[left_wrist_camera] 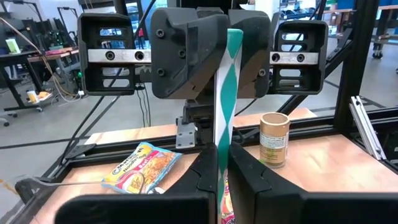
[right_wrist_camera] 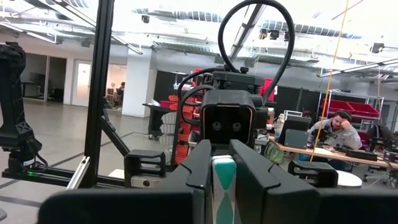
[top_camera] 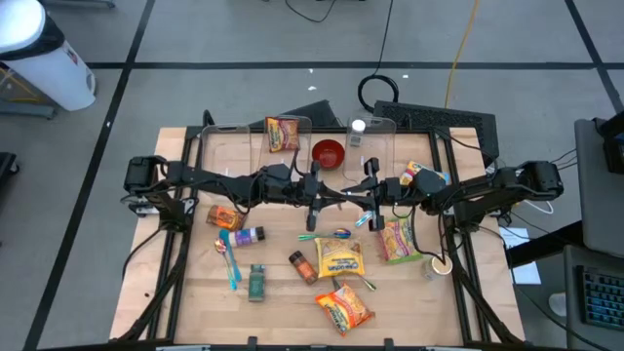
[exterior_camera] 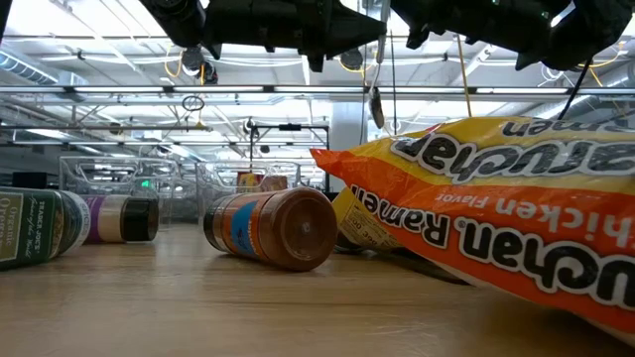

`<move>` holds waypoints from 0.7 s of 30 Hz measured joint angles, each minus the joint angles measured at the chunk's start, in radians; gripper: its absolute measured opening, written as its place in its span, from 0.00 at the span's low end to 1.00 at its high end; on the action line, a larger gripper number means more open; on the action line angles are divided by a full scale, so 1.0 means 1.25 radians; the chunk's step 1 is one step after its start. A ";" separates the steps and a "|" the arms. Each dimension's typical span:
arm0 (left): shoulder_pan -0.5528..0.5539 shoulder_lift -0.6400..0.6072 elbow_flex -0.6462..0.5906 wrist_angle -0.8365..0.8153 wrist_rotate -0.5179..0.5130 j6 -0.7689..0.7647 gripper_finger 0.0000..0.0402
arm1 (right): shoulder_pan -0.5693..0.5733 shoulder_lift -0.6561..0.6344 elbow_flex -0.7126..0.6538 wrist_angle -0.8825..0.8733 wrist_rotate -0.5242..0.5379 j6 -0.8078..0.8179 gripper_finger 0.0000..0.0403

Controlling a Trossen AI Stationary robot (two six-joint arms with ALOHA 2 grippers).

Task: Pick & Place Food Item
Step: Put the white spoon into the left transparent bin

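Note:
A utensil with a teal-and-white striped handle (left_wrist_camera: 224, 93) hangs upright above the table's middle. Both grippers are shut on it, tip to tip: my left gripper (top_camera: 334, 196) comes from the table's left, my right gripper (top_camera: 355, 199) from its right. In the low view its spoon-like lower end (exterior_camera: 377, 105) dangles under the arms. Below lie ramen packets (top_camera: 343, 307), (top_camera: 398, 239), a yellow packet (top_camera: 338, 258) and a black-capped spice jar (top_camera: 302, 265) on its side. My left gripper pinches the striped handle (left_wrist_camera: 222, 152) between its two fingers (left_wrist_camera: 204, 175), coming level from the table's left, across the handle. The handle stands upright, clear of the table. My right gripper pinches the same handle (right_wrist_camera: 222, 177) between its two fingers (right_wrist_camera: 198, 168), from the table's right and slanting slightly upward. In the left wrist view its hold (left_wrist_camera: 232, 46) sits higher on the handle than my left gripper's.
A red bowl (top_camera: 329, 153) sits at the back between clear bins (top_camera: 229, 146), and another ramen packet lies in the middle bin. More jars (top_camera: 242, 236), (top_camera: 224, 216), (top_camera: 256, 281) and a blue spoon (top_camera: 231, 263) lie left of centre. A small cup (top_camera: 442, 265) stands at the right.

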 joint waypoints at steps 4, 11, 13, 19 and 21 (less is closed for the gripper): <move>0.000 0.000 0.000 0.000 -0.002 0.006 0.03 | 0.000 0.000 0.000 0.000 0.000 0.004 0.12; 0.001 0.000 0.000 0.001 -0.002 0.009 0.03 | 0.000 0.000 0.000 0.000 -0.001 -0.003 0.17; 0.001 0.000 0.000 0.001 -0.003 0.015 0.03 | 0.000 0.000 0.000 0.000 -0.002 -0.008 0.18; 0.001 0.000 0.000 0.002 -0.003 0.015 0.03 | 0.001 0.000 0.000 0.003 -0.002 -0.029 0.25; 0.001 0.000 0.000 0.003 -0.003 0.015 0.03 | 0.001 -0.001 0.000 0.003 -0.003 -0.041 0.30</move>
